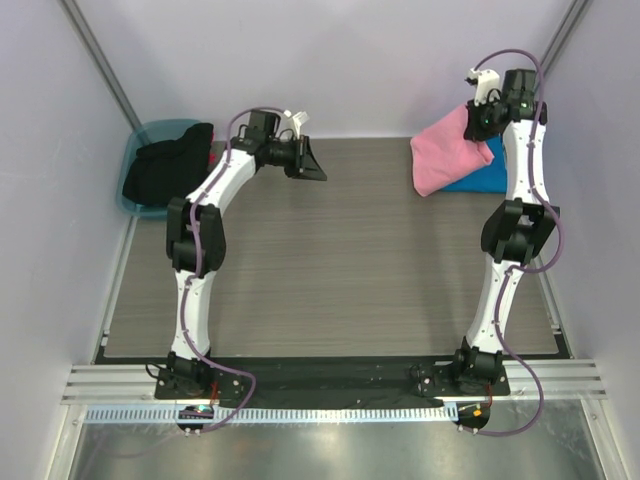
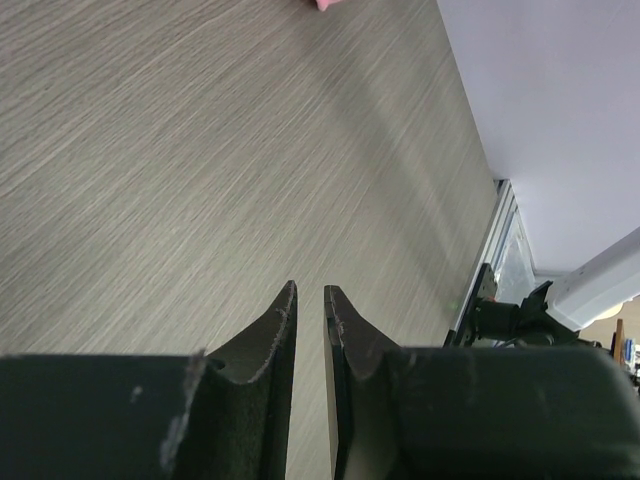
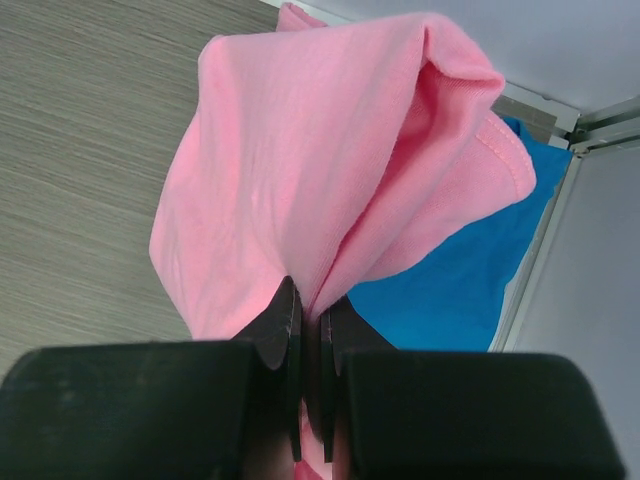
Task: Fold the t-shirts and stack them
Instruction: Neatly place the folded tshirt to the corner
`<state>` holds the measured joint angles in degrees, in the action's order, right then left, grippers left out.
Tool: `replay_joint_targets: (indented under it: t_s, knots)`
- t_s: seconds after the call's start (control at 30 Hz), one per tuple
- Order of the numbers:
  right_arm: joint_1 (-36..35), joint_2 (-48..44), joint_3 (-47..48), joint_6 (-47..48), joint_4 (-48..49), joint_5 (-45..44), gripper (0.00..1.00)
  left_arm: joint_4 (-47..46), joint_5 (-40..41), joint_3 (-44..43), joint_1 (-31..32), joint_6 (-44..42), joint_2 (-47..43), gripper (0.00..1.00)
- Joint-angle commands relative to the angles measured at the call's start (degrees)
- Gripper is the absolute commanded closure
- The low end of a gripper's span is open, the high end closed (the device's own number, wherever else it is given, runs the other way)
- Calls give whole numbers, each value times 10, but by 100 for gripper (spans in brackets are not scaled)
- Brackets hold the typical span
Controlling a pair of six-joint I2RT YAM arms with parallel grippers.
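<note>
Pink shirt (image 3: 300, 180): pinched in right gripper (image 3: 308, 300), bunched, draping away from jaws over blue shirt (image 3: 450, 290), far right corner of table (image 1: 330, 260). Left gripper (image 2: 310, 295): jaws near-closed, empty, well apart leftward. Right arm nearer.

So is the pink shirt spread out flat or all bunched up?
Bunched up. The right gripper pinches the pink shirt, which hangs in folds over the blue shirt.

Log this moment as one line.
left end effector: shut, empty, above table | right end effector: shut on pink t-shirt | pink t-shirt: draped over blue t-shirt, far right corner
</note>
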<state>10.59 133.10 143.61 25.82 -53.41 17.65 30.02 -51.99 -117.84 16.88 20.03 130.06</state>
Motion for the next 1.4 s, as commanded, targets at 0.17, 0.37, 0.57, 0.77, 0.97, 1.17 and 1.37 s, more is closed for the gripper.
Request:
replay_joint_targets:
  t_s: [0.17,0.37,0.57,0.77,0.97,1.17,1.37]
  knots:
    - [17,-19,26,2,51,-17,99,8,3,-5,3,-17,-39,82]
    - [39,7,11,-5,87,-49,99,12,4,-1,3,-19,-40,82]
    - [51,49,7,-4,109,-87,99,19,8,8,4,-29,-46,82]
    - [52,83,9,-2,133,-125,99,34,26,6,8,-50,-49,82]
    - [62,99,4,-1,167,-155,99,45,42,5,14,-62,-51,82]
    - [65,110,-3,-1,179,-174,99,52,53,2,24,-74,-51,82]
    - [65,113,-4,-14,185,-202,93,56,60,2,26,-77,-54,82]
